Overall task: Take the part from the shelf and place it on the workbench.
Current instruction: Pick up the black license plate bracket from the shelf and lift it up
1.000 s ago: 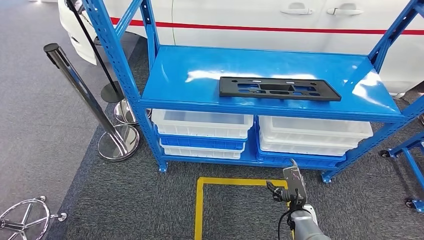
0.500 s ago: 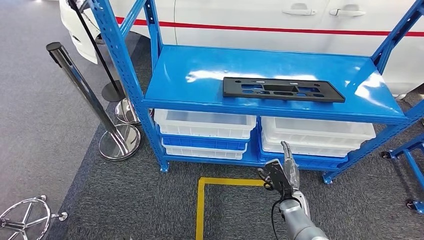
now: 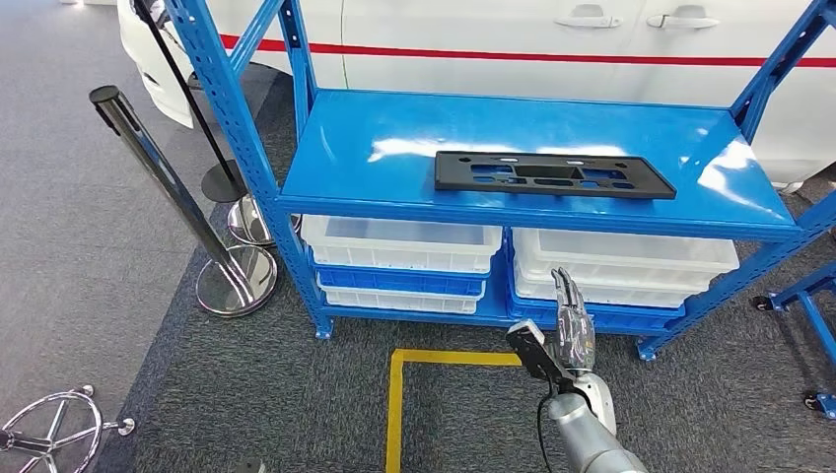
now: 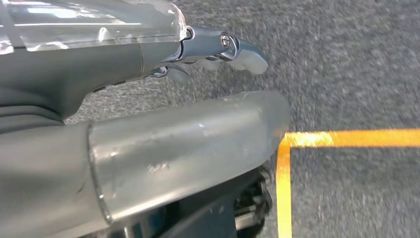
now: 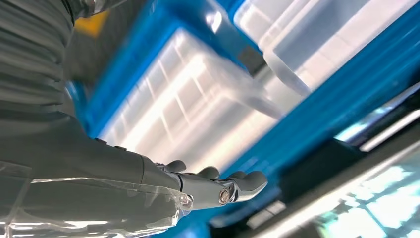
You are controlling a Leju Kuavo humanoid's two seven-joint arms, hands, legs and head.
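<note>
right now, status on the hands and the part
Right robot hand open, raised, below shelf level. Left robot hand open over carpet. Black part flat on blue shelf, untouched. Nothing blocking.

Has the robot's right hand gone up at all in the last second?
Yes. The right hand has risen from the yellow floor tape to in front of the bottom blue bin.

The shelf (image 3: 532,148) is seen from above by the head cam; bins (image 5: 188,99) are caught close-up by the right wrist, carpet (image 4: 356,59) by the left.
</note>
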